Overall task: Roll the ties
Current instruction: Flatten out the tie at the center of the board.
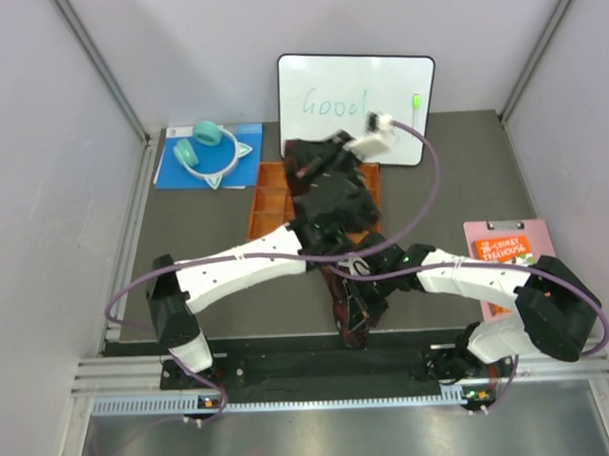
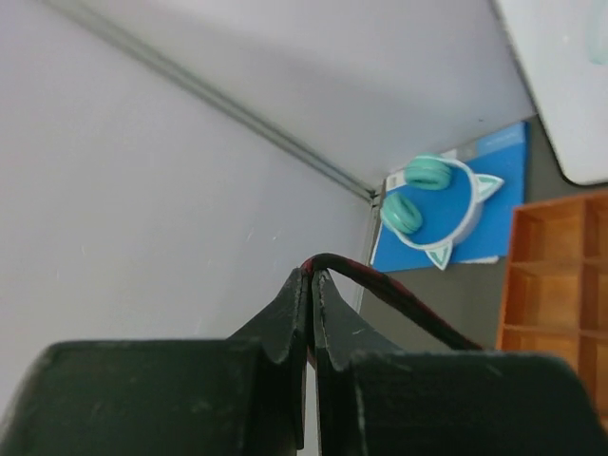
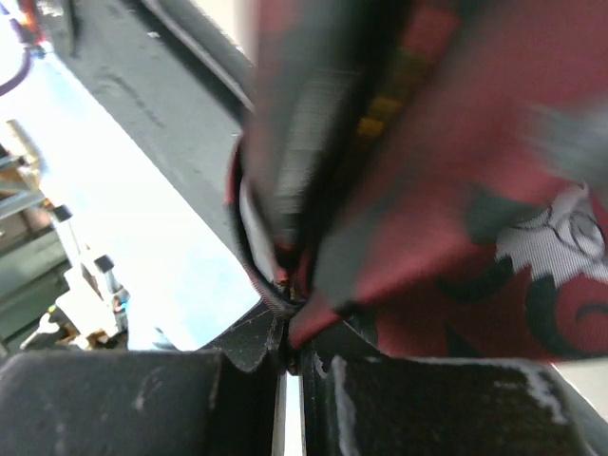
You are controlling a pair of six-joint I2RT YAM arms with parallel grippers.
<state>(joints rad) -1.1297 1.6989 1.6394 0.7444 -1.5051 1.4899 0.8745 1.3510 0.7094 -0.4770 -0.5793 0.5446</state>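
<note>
While both arms close in on it at the middle of the table (image 1: 209, 226), the tie (image 1: 352, 311), dark maroon-red with a black pattern, is draped loose rather than coiled. Its lower part lies crumpled on the dark surface near the front edge, and the rest rises into the cluster of wrists above it. The right gripper (image 3: 290, 328) has its fingers pressed together on a fold of the fabric. In its wrist view the cloth bunches up and fills most of the frame, showing red ground with black and pale figures. The left gripper (image 2: 310, 280), held higher, is clamped tight on a thin edge of the tie, and a narrow dark strand with a red rim runs away from its tips to the right. Just beyond the arms, an orange compartment tray (image 1: 267, 204) sits on the table, partly covered by the left arm's wrist; what its cells hold cannot be made out. Behind it, a whiteboard (image 1: 319, 82) with "Good" written in pale green leans against the back wall. At the far left corner, teal headphones (image 1: 207, 151) with small cat ears rest on a blue sheet (image 1: 171, 175). A pink clipboard (image 1: 490, 230) carrying an orange card lies at the right side, beside the right arm's elbow.
</note>
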